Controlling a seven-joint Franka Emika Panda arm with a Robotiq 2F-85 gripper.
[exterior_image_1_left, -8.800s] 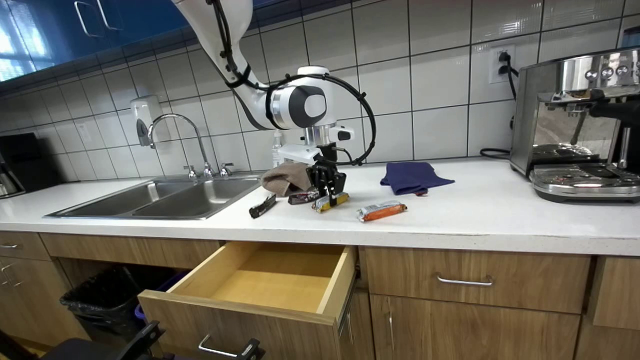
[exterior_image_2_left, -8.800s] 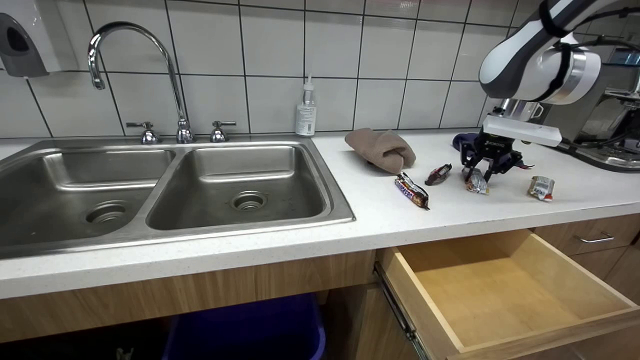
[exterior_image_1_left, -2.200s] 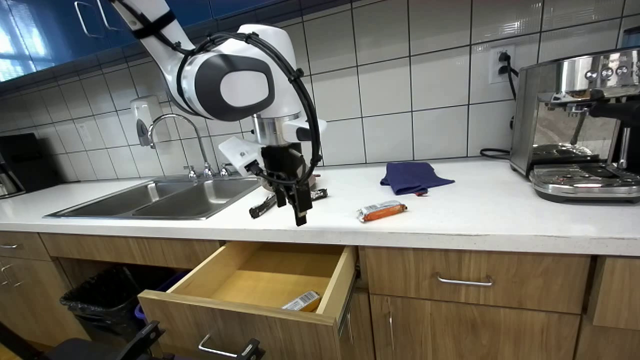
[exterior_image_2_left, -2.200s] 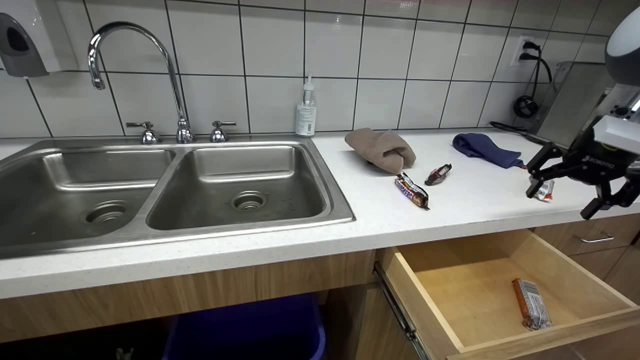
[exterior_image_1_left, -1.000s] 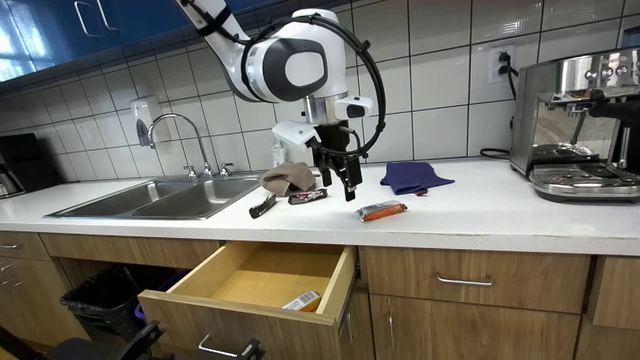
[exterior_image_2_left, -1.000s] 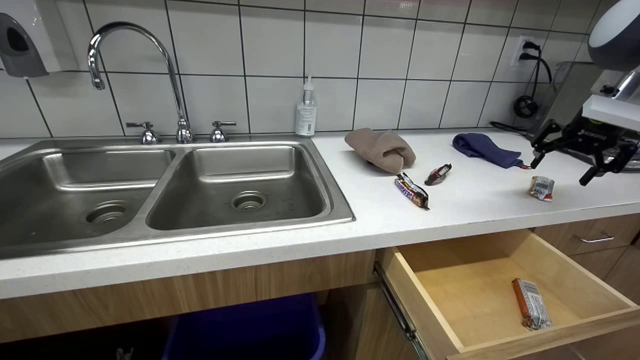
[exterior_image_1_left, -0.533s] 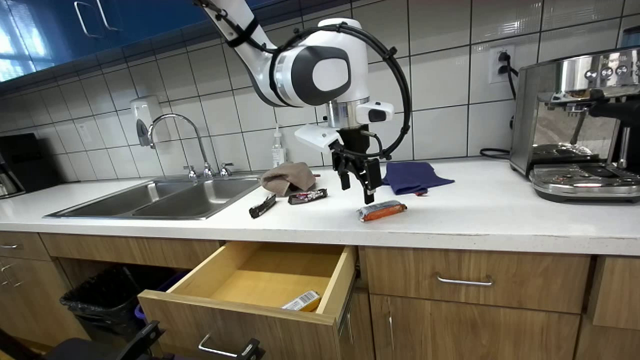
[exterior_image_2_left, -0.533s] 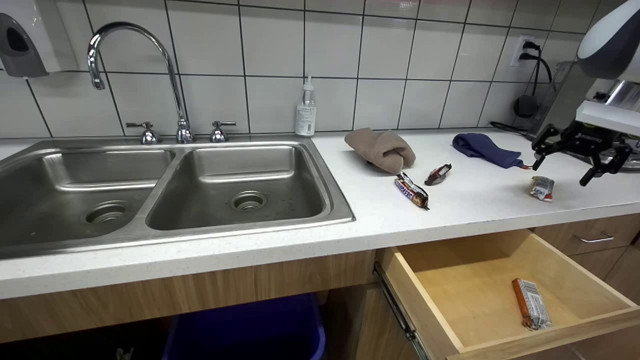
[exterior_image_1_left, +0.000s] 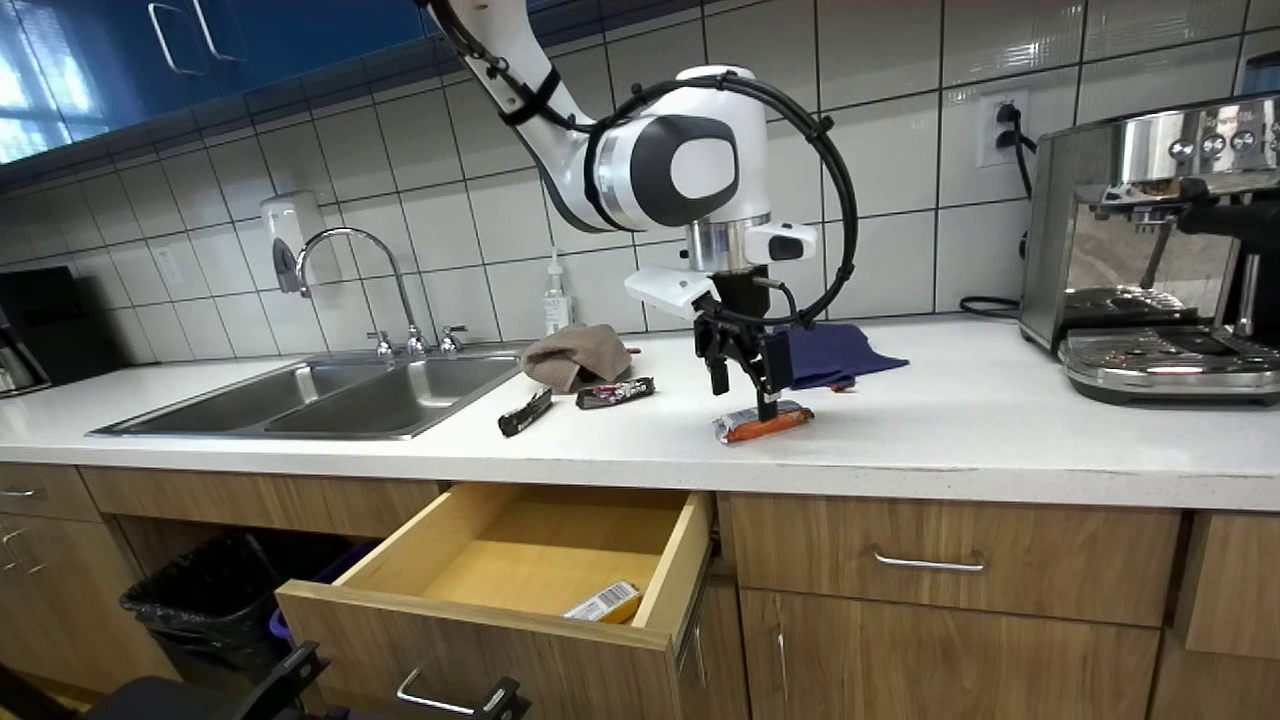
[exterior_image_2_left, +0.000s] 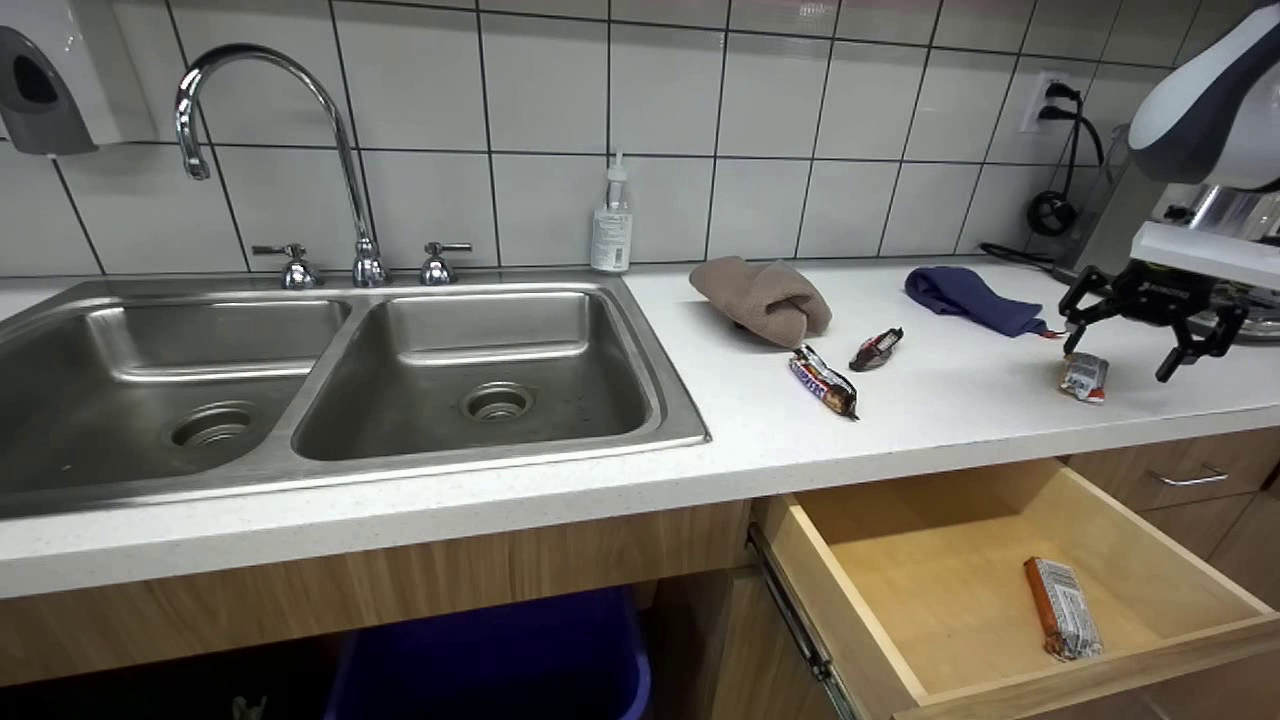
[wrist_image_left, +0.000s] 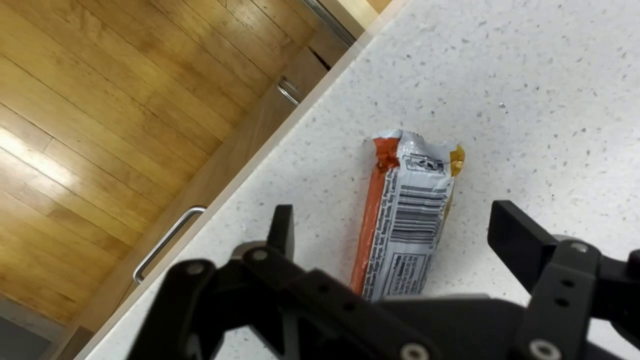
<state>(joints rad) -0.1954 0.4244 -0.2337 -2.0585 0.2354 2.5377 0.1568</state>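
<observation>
My gripper (wrist_image_left: 393, 220) stands open, its fingers on either side of an orange and white wrapped bar (wrist_image_left: 415, 210) that lies on the counter. The pads are apart from the wrapper in the wrist view, and the bar's lower end is hidden behind the gripper. In an exterior view the gripper (exterior_image_1_left: 743, 398) is just above the counter, one finger in front of the bar (exterior_image_1_left: 745, 430). A wrapped bar (exterior_image_2_left: 1065, 610) lies inside the pulled-out drawer (exterior_image_2_left: 960, 560). Two dark-wrapped bars (exterior_image_1_left: 525, 412) rest on the counter nearer the sink.
A brown cloth (exterior_image_1_left: 575, 355) and a blue cloth (exterior_image_2_left: 970, 300) lie on the counter, with a small red wrapper end (exterior_image_1_left: 843, 385) at the blue one. The steel sink (exterior_image_2_left: 680, 420) and a coffee machine (exterior_image_1_left: 1050, 230) stand on opposite sides. The counter's front edge (wrist_image_left: 240, 180) runs close by.
The yellow-wrapped bar, on the counter at the gripper earliest, now lies in the drawer. Since then my open gripper has moved from near the counter edge rightward to the orange bar.
</observation>
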